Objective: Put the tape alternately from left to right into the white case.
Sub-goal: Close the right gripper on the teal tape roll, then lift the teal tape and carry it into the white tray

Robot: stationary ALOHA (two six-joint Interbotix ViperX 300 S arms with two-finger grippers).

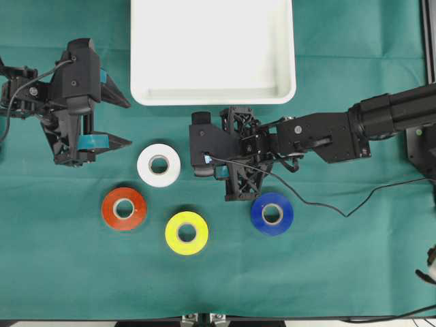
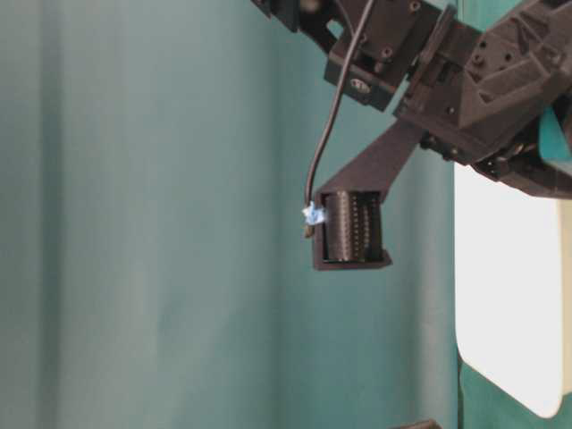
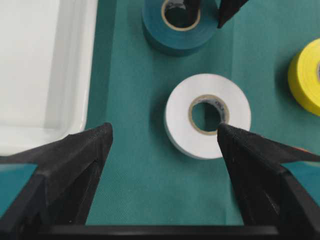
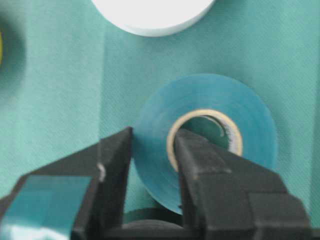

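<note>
Grip confirmed: your right gripper (image 4: 152, 165) is clamped on the wall of the teal roll (image 4: 210, 107), one finger in the core, one outside, roll flat on the cloth. Left gripper (image 3: 162, 135) stands wide and empty, facing the white roll (image 3: 207, 122). The case (image 1: 212, 95) lies just beyond the right gripper, though your left gripper is nearer; expect a lift, then a short carry over the near rim.

Setting: robotics lab bench. Evidence: green cloth-covered table (image 1: 68, 272), two black robot arms with trailing cable (image 1: 327, 201), aluminium frame rail (image 1: 430, 34) at edge.
</note>
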